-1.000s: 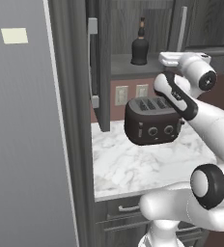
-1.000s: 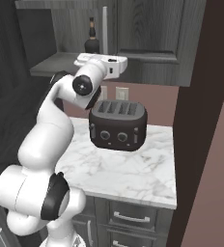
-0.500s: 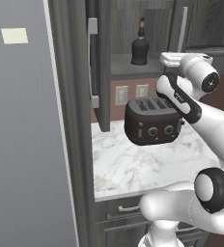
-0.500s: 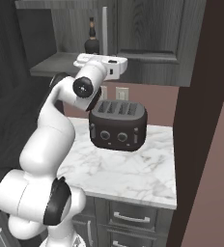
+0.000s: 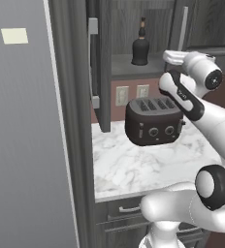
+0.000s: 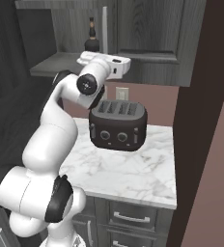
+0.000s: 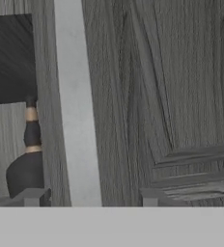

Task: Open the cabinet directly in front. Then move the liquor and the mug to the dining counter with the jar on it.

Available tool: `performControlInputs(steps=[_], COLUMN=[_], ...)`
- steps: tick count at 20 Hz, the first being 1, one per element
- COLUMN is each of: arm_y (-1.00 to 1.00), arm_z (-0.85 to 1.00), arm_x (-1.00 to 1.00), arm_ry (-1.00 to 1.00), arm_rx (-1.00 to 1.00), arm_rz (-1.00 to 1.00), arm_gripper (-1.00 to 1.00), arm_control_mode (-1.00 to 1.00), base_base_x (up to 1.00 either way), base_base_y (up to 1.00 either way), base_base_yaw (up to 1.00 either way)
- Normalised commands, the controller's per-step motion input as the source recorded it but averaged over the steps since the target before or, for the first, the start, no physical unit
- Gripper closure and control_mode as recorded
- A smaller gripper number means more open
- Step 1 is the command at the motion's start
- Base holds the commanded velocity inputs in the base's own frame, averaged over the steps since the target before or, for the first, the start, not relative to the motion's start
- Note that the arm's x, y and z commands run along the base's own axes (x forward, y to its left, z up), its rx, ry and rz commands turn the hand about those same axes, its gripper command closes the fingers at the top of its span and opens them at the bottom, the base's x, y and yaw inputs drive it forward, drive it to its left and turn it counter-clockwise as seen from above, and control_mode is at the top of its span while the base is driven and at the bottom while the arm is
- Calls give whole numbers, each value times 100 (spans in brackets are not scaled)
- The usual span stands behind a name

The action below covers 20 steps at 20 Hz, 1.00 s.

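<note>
The cabinet (image 5: 201,24) has its left door (image 5: 103,72) swung open and its right door (image 7: 181,96) closed. The liquor (image 5: 140,47) stands on the open shelf, a dark bottle with a brownish stopper (image 6: 91,36) (image 7: 29,159). My gripper (image 7: 92,197) is at the right door's silver bar handle (image 7: 77,106) (image 5: 182,29). One fingertip (image 7: 34,197) stands on each side of the bar, with gaps between; the gripper is open. In the left base view the hand (image 5: 175,57) is just below that handle. The mug, the dining counter and the jar are out of view.
A black toaster (image 5: 153,121) sits on the small marble counter (image 5: 134,169) under the arm. A tall grey fridge (image 5: 22,145) fills the left. A dark panel (image 6: 205,120) bounds the counter on the right. Grey base drawers (image 6: 133,217) lie below.
The hand has edged slightly up and closer to the right door's handle. The bottle, toaster and doors have not moved.
</note>
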Motion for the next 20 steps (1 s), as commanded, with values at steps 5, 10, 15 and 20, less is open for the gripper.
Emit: performControlInputs(steps=[5, 10, 15, 20], arm_y=[-1, 0, 0, 0], arm_z=[-20, -12, 0, 0], arm_x=[100, 33, 0, 0], arm_ry=[7, 1, 0, 0], arm_rx=[6, 0, 0, 0], arm_rz=[2, 0, 0, 0], arm_gripper=[-100, 100, 100, 100], arm_control_mode=[-100, -100, -100, -100], base_base_x=[0, 0, 0, 0], base_base_y=[0, 0, 0, 0], base_base_yaw=[0, 0, 0, 0])
